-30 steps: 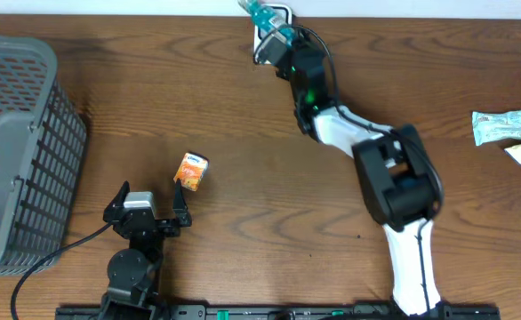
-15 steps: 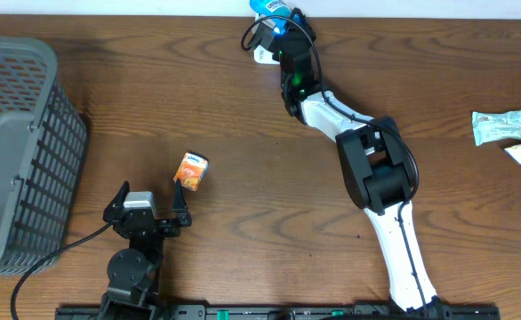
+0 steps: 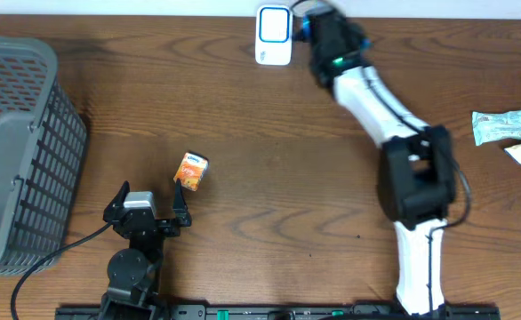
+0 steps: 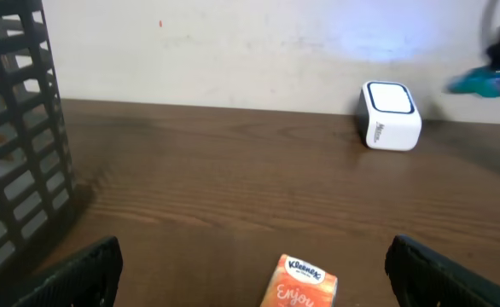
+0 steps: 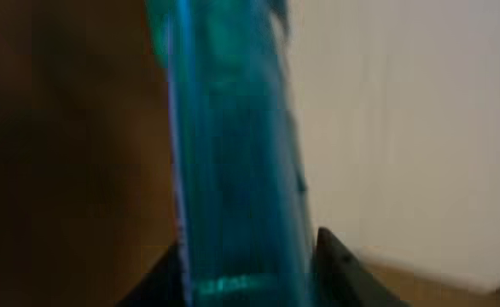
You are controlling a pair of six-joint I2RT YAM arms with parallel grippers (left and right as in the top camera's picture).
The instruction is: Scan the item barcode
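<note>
Right wrist view is filled by the teal item (image 5: 233, 153), a long translucent blue-green thing that stands upright between the dark fingers. It is blurred, so no barcode can be read on it. The right gripper (image 3: 316, 25) is closed on it, with the jaws narrowed around its body. This hold leaves most of the item's length free, probably so that a printed face can be turned toward the reader.

The item is at the far edge of the tabletop (image 3: 269, 133), in the air just right of the white scanner (image 3: 273, 36), which stands against the wall. From the left wrist view the item looks level with the scanner's window but off to its right side. I judge the scan is already made and that the item is being carried away from the window.

On the near left, the left gripper (image 3: 149, 200) rests low with its fingers spread wide and holding nothing. An orange tissue pack (image 3: 191, 171) lies just beyond them, likely the next thing to scan. A grey basket (image 3: 12, 142) stands at the left edge, and snack packets (image 3: 500, 124) lie at the right edge.
</note>
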